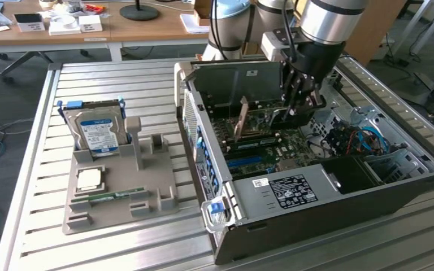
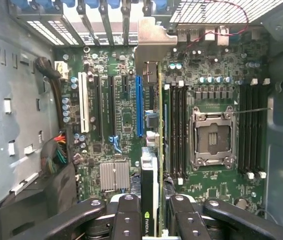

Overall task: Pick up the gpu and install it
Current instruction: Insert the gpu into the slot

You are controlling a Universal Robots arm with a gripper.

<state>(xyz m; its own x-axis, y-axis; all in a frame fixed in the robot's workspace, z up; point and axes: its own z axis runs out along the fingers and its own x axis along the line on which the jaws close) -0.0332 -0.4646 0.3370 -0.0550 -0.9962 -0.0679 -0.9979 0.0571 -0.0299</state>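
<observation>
End effector [image 2: 151, 214] partly closed, clamping the gpu [image 2: 150, 170] edge-on between its fingers, with the motherboard [image 2: 116, 115] directly beneath it, inside the computer case [image 1: 315, 212].

Slatted alu table [image 1: 111, 84] carries grey parts holder [image 1: 160, 189] & open PC case [image 1: 315, 221].

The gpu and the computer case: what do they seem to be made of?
The gpu, gripped in the end effector: green board edge, likely fibreglass laminate; matte black shroud, probably plastic; shiny bare metal bracket. The computer case: matte grey sheet metal, judging by its punched tabs and folded edges.
</observation>
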